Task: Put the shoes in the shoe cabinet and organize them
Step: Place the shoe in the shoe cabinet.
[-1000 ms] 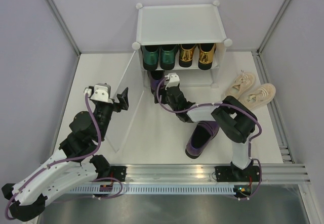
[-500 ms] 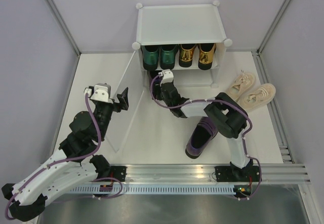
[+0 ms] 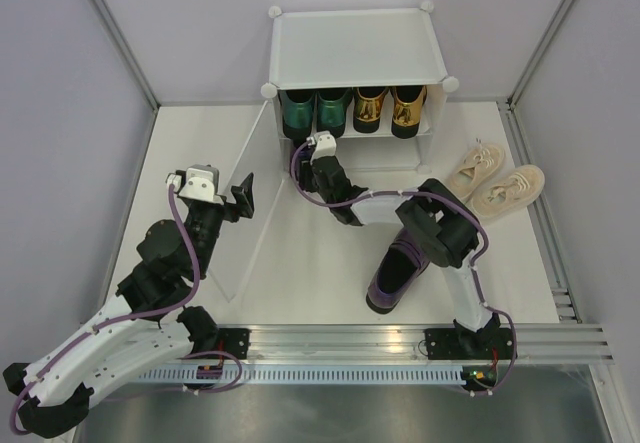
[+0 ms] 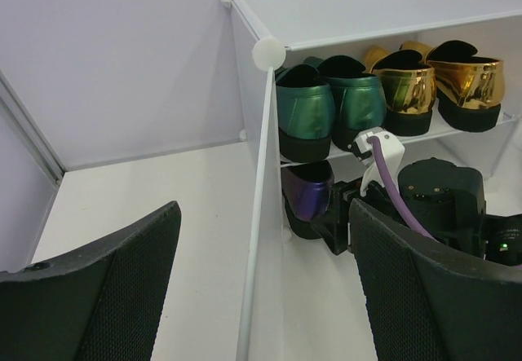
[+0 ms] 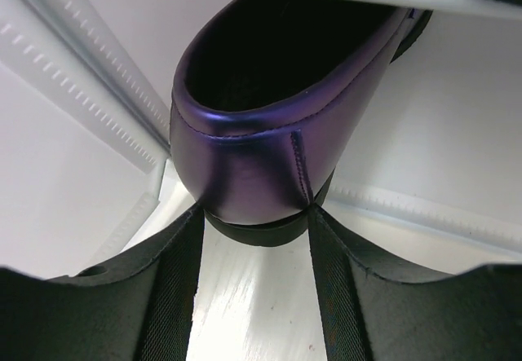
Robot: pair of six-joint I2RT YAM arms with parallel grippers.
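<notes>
The dark purple pointed shoe (image 5: 269,133) is flanked closely at its heel by the right gripper (image 5: 254,222), jaws narrowed — contact cannot be told. The left gripper (image 4: 265,239) is held wide — the door panel (image 4: 263,133) ahead between its jaws.

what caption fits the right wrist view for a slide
right fingers flanking the heel of a dark purple shoe inside the white shoe cabinet

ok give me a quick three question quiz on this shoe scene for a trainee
1. True or false: the gold loafers stand on the upper shelf of the cabinet.
2. How many purple shoes are inside the cabinet?
3. The beige sneakers lie: a) in the lower tier, b) on the table right of the cabinet, c) on the cabinet's top.
Key: 1 true. 2 one. 3 b.
</notes>
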